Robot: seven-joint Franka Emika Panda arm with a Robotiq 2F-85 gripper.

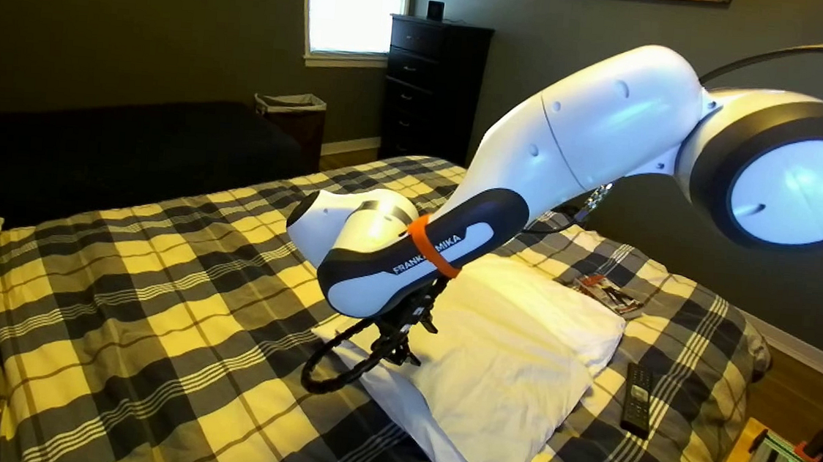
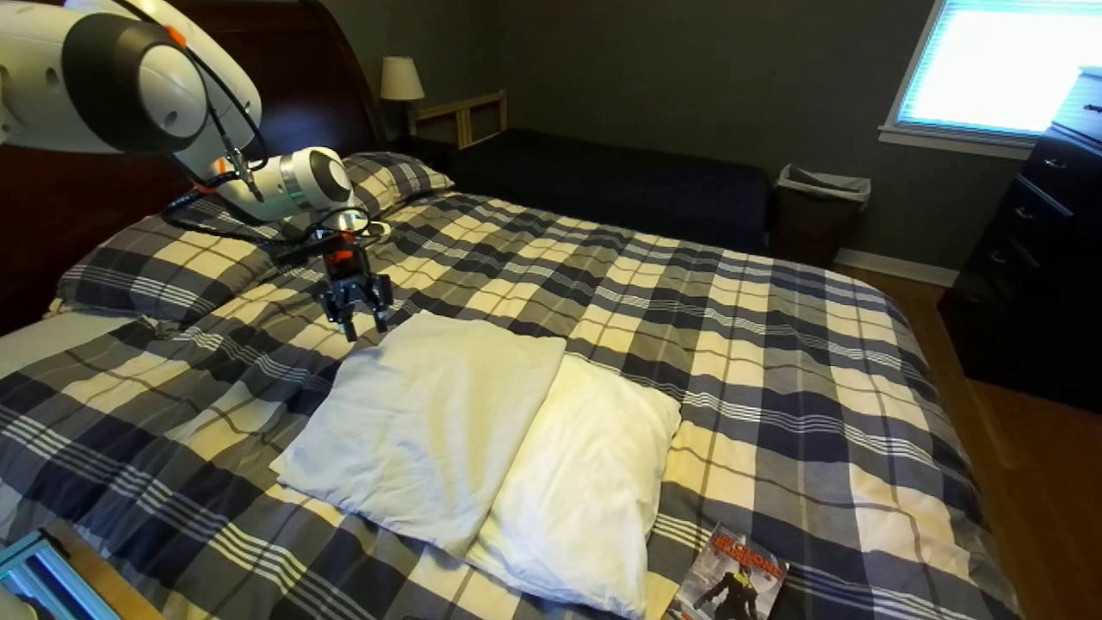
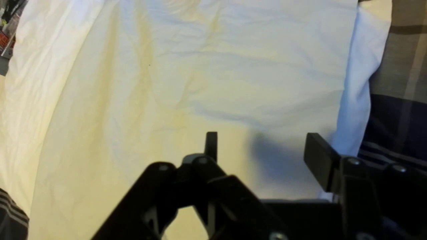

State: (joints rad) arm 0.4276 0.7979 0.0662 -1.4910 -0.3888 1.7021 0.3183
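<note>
Bedroom walls (image 2: 689,86) frame one empty, wide-gaping pincer (image 3: 263,141) over one white cloth (image 2: 439,405). Only an exterior view shows one lamp (image 2: 401,79), upper left.

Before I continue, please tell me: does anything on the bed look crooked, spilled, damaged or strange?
The wrinkled, layered white fabric looks untidy: its lower layer sticks out past the upper. The long black remote control lies loose on the dark-and-cream plaid bedspread, perhaps misplaced. I see no spill or damage.

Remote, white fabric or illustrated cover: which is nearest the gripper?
The white fabric: it lies beneath the gripper, while the black remote and illustrated cover lie beyond its edges.
</note>
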